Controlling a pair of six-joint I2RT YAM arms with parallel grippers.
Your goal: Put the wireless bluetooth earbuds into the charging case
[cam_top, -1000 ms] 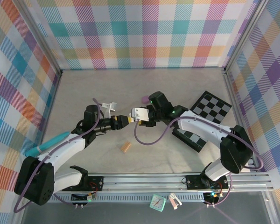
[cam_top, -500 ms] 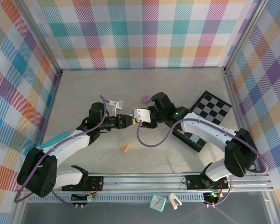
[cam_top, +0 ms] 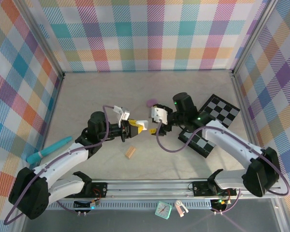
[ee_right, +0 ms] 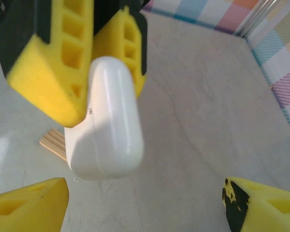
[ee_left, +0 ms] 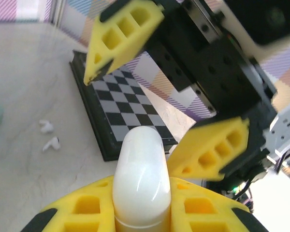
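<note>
Beige table (cam_top: 87, 96) | left end effector (ee_left: 141, 212) clamped on 1 white case (ee_left: 141, 174) | right end effector (ee_right: 145, 205) apart | 2 earbuds (ee_left: 46, 127) loose

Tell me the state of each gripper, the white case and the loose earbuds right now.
Left gripper, shut on the white charging case.
Right gripper, open, holding nothing.
White charging case, lid closed, clamped in the left gripper.
Two white earbuds, lying loose on the table, not in any case.
</note>
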